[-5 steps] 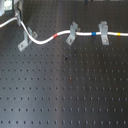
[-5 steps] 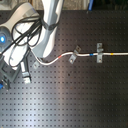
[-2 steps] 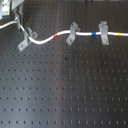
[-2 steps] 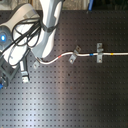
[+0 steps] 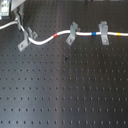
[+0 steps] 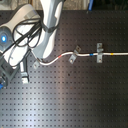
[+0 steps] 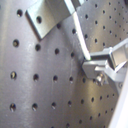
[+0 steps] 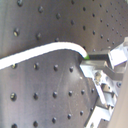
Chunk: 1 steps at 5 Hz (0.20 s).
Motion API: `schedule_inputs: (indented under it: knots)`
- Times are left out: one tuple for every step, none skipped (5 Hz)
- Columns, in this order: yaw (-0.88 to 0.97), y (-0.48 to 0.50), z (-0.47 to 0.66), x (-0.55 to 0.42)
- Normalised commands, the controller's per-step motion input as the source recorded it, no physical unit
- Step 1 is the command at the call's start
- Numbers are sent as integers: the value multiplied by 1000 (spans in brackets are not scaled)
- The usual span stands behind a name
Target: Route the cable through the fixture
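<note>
The white cable [image 5: 50,37] runs from the first exterior view's right edge through a squarish clip [image 5: 103,32] and a slanted clip [image 5: 72,33]. It then bends up at the left beside the fixture [image 5: 24,44], a grey U-shaped clip on a slanted foot. My gripper [image 5: 19,23] is just beyond the fixture, shut on the cable's left part. In the first wrist view the cable [image 7: 77,35] passes close by the fixture [image 7: 41,17] into my gripper [image 7: 95,61]. The second wrist view shows the cable [image 8: 45,50] held in the gripper [image 8: 94,64]. I cannot tell whether the cable lies between the prongs.
The black perforated board [image 5: 65,90] fills both exterior views. In the second exterior view the white arm [image 6: 47,35] hangs over the board's left part, above the cable's left end [image 6: 39,64]. The two other clips [image 6: 74,55] [image 6: 99,53] stand to its right.
Hardly anything has changed. The cable's left bend beside the fixture sits slightly lower, and the gripper still holds the cable.
</note>
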Motion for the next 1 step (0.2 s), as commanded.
schedule_inputs:
  knots:
    - [231,185,128,162]
